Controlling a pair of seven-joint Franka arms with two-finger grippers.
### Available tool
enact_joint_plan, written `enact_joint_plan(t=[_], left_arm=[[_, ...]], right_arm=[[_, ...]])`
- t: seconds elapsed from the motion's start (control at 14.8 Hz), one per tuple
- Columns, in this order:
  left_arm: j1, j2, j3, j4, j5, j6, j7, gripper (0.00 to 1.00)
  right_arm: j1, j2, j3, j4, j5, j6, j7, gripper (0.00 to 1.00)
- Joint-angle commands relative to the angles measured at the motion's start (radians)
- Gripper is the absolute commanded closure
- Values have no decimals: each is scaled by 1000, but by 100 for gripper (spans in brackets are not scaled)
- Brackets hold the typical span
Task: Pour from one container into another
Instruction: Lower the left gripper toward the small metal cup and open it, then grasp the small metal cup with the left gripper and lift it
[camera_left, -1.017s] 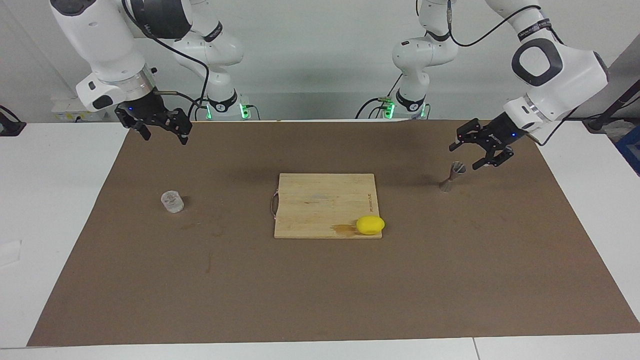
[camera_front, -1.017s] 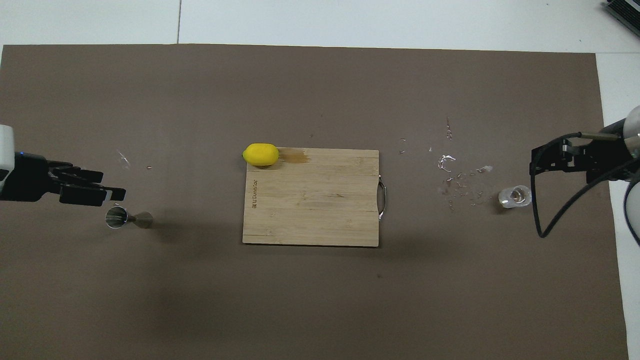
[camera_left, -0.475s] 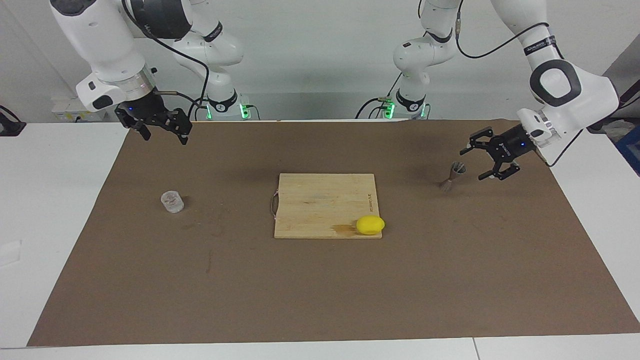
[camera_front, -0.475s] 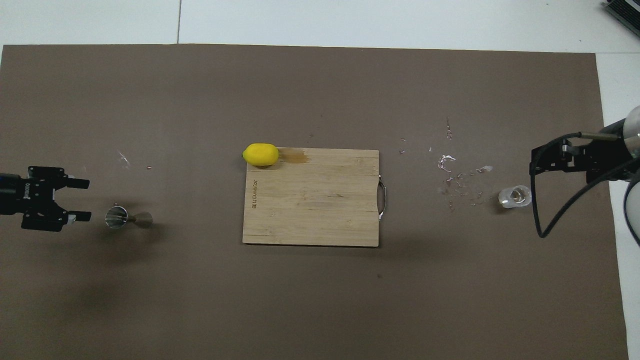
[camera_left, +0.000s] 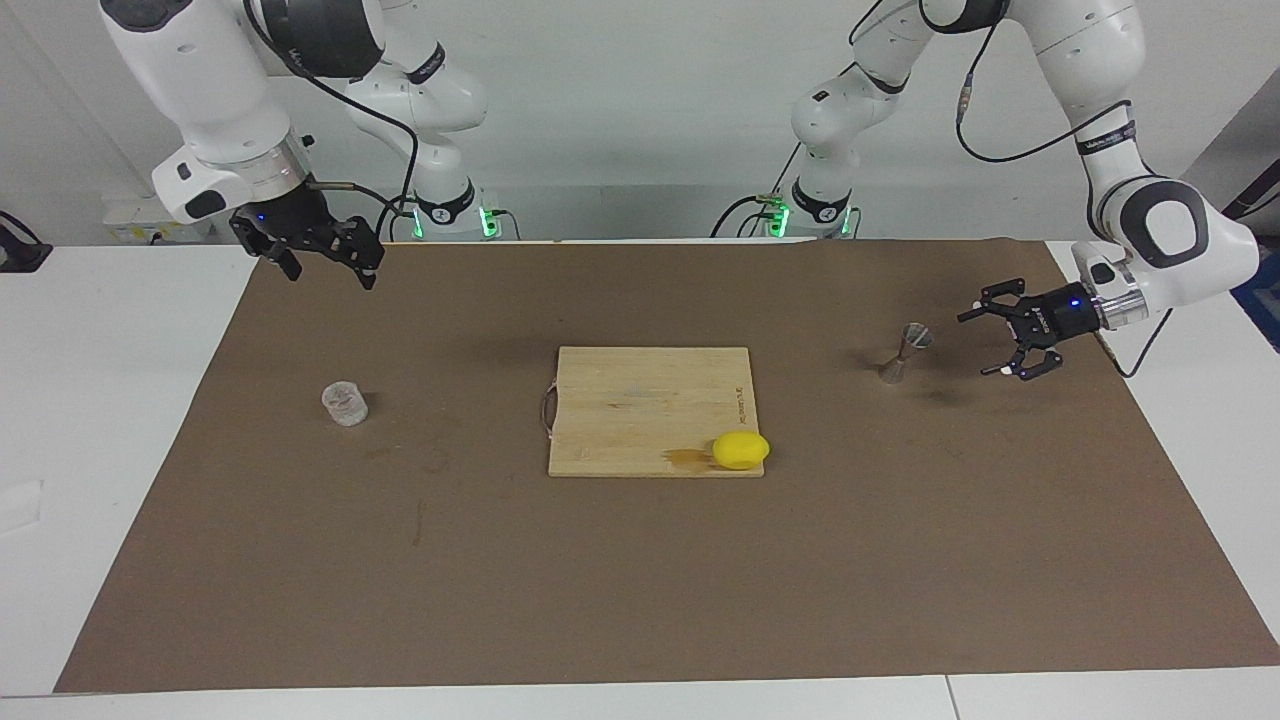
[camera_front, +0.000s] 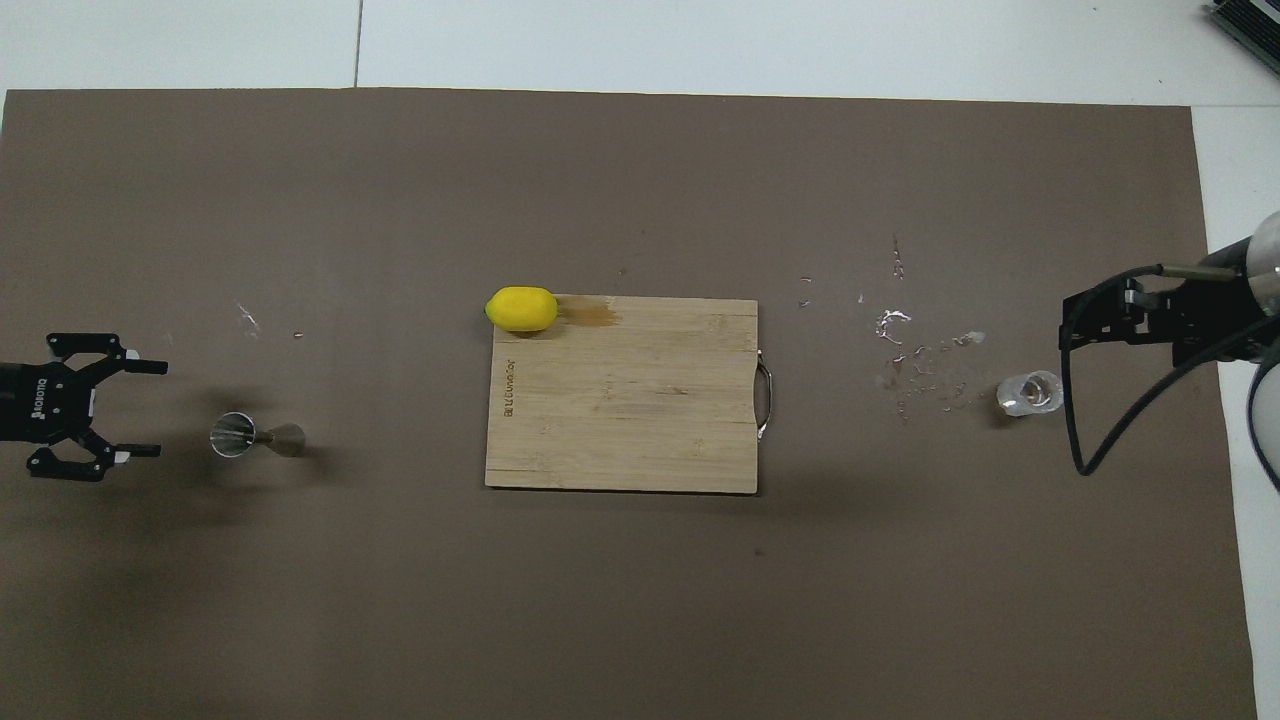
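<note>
Facing view: left hand (camera_left: 985, 342) spread wide, empty, just beside the upright jigger (camera_left: 905, 352). Right hand (camera_left: 325, 262) wide, empty, above the mat, apart from the clear cup (camera_left: 344, 403).

We are seeing a shiny metal jigger (camera_left: 906, 353), a clear glossy cup (camera_left: 344, 403), a grained wooden board (camera_left: 640, 400) and a matt brown mat (camera_left: 640, 580).

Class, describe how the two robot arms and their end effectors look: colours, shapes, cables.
Both arms are glossy white, rounded segments with black joint bands and black cables. Left end effector and right end effector are black linkage claws, each with a blue light.
</note>
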Motion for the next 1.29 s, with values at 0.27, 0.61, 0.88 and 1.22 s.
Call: enact_joint_plan(t=[0.27,0.61,0.88,1.22], left_arm=[[81,72,-9,-101,-90,-64,230,0],[80,92,-9,-141,-184,-133,248,0],[71,92,-9,-189,-250,-148,248,0],[52,94,-9,-170,-341,-247,246,2]], right_arm=[[-3,-21,-3,-21,15,4,-15,0],[-3,-21,-3,-22,15,2,-15,0],[-3,-21,-5,-21,15,4,-15,0],[-3,-21,-5,-22,15,2,-15,0]])
